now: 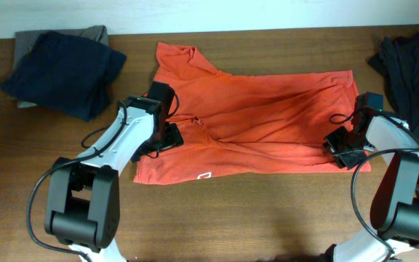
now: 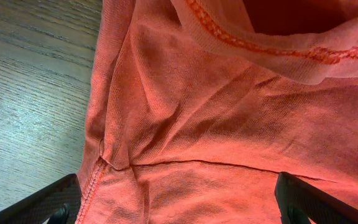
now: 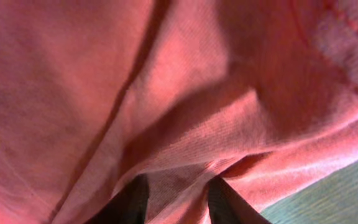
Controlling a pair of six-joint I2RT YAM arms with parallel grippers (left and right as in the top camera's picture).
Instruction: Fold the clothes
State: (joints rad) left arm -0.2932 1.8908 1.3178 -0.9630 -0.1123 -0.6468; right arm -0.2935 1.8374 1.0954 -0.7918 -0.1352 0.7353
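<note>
Red-orange cotton covers the middle of the wooden counter (image 1: 268, 211). The T-shirt (image 1: 268, 116) lies spread out and rumpled, and its long axis runs straight from the left fingers across to the right fingers. One lobe of it juts out on the far side of the left fingers. A small white mark (image 1: 204, 175) sits on its near edge, just to the near side of those fingers. Which end is the collar and which the hem I cannot tell.

The left gripper (image 1: 167, 135) hangs over the shirt's left end. In the left wrist view its fingers (image 2: 48, 202) are spread wide, one at each lower corner. The T-shirt (image 2: 229, 124) lies flat and creased between and beyond them and nothing is held. A stitched edge (image 2: 260, 46) crosses ahead of these fingers, and bare counter (image 2: 30, 93) shows off to one side.

The right gripper (image 1: 340, 148) is down on the shirt's right end, close to its near corner. In the right wrist view its fingers (image 3: 132, 202) stand fairly close together, with a bunched fold of the T-shirt (image 3: 185, 124) sitting between them. Whether they actually pinch that fold or only straddle it cannot be told.

A dark navy garment (image 1: 64, 69) lies heaped well beyond and outward of the left fingers. Another dark garment (image 1: 413, 65) lies beyond the right fingers.
</note>
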